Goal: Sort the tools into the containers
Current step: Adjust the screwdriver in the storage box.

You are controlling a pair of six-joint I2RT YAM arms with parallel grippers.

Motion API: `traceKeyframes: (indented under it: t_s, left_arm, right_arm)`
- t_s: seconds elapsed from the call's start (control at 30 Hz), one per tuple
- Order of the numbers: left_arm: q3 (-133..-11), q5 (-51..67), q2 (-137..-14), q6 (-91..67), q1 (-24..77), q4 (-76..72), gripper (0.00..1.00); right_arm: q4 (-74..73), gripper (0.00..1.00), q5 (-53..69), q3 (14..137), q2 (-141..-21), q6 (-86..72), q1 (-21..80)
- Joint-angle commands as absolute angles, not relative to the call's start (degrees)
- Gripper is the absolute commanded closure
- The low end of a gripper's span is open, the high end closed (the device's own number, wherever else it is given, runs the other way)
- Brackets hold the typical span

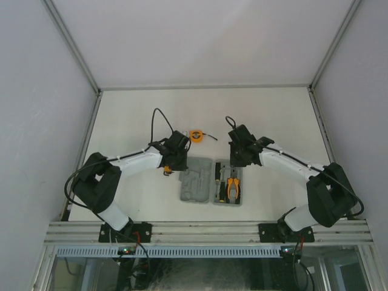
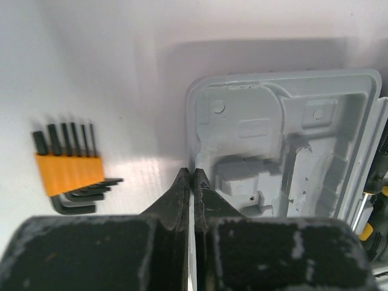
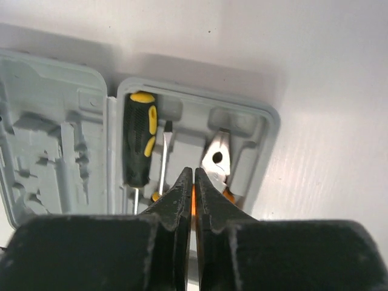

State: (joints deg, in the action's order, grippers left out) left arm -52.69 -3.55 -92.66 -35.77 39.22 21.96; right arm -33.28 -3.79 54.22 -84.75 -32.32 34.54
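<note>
The grey tool case lies open and flat at mid-table. Its right half holds a black-and-yellow screwdriver, a second screwdriver and the orange-handled pliers. Nothing lies in the moulded recesses of its left half. The orange hex-key set rests on the table just left of the case. My left gripper hangs shut and empty over the case's left rim. Above the pliers, my right gripper is shut on nothing. The round orange tape measure sits behind the case.
The white tabletop is fenced by white walls at the back and sides. An aluminium rail carrying both arm bases runs along the near edge.
</note>
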Motion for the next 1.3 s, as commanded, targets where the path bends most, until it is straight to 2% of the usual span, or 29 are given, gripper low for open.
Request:
traceKeyframes:
  t_s: [0.0,0.2,0.37,0.73,1.27]
  left_arm:
    - [-57.49,-6.02,-93.31,-29.3,36.92,26.41,0.94]
    - [-58.18,-7.7,-91.35,-27.51,36.74,27.89,0.73]
    - [-58.38,-8.23,-88.83,-27.12,36.74,28.83,0.64]
    - [-56.93,-8.94,-81.26,-28.88,39.79,28.88,0.63]
    - [-58.5,-7.46,-81.57,-32.86,50.34,23.05,0.64]
  right_arm:
    - [-33.72,0.98,-5.65,54.15,-80.54,-31.71,34.07]
    - [-32.87,0.95,-4.39,53.28,-77.05,-31.36,33.46]
    - [-30.52,0.93,-0.77,53.05,-77.53,-30.32,31.93]
    - [-26.73,0.91,5.44,57.38,-88.38,-26.38,28.39]
    - [-31.73,0.94,-5.3,51.73,-87.97,-32.54,28.39]
